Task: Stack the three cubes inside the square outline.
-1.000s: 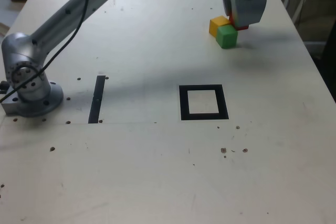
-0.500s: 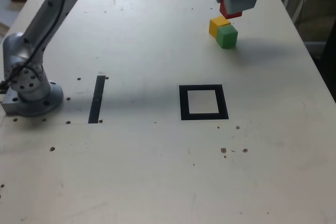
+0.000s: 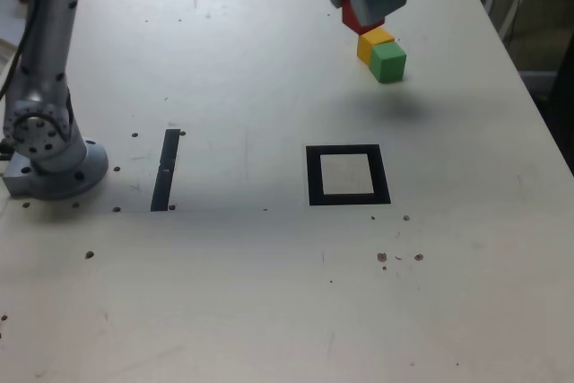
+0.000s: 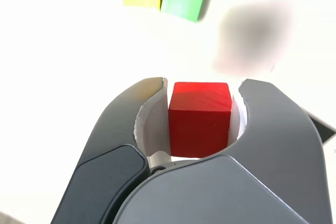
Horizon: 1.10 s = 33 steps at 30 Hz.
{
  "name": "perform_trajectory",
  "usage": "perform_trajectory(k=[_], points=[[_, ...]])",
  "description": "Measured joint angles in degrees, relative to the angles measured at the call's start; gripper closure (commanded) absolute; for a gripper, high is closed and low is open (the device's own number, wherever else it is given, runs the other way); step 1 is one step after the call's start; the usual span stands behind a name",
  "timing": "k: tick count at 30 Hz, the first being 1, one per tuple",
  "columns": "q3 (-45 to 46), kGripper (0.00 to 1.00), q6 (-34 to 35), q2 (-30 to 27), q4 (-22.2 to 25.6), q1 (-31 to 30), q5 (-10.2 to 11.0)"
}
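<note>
At the upper right of the exterior view, the gripper (image 3: 366,4) hangs above the table (image 3: 242,293), clamped on the red cube (image 4: 200,118), probably lifted clear so it can travel without knocking the others. The yellow cube (image 3: 374,44) and green cube (image 3: 388,63) sit touching just below it. The square outline (image 3: 348,175), at centre frame, holds nothing yet; all three cubes are still to go in.

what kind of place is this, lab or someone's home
Most likely a robotics lab or test bench: an arm base bolted to a bare white table, a black tape square outline marked on it, and plain coloured cubes, one red cube in the gripper.
</note>
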<state>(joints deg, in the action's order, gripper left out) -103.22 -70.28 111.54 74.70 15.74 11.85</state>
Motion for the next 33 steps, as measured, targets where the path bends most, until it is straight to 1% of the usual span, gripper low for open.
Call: perform_trajectory(k=[5,9,11,14,17,23,25,28,31,33], points=[[10.1,0.61,9.7,-6.5,3.7,-3.7,1.2],[17.8,0.61,17.5,-7.8,6.4,-6.0,1.4],[19.2,0.61,21.2,-8.4,7.2,-7.0,0.9],[19.8,0.61,27.2,-9.9,7.4,-8.0,-0.9],[20.2,0.61,32.8,-9.9,7.0,-8.7,-3.2],[20.2,0.61,44.8,-8.8,4.3,-10.3,-9.4],[20.2,0.61,48.5,-8.1,3.0,-11.1,-11.2],[20.4,0.61,54.5,-7.2,1.7,-12.0,-12.0],[20.9,0.61,60.4,-6.1,-1.2,-13.2,-12.9],[20.9,0.61,64.1,-5.0,-1.6,-13.7,-13.2]])
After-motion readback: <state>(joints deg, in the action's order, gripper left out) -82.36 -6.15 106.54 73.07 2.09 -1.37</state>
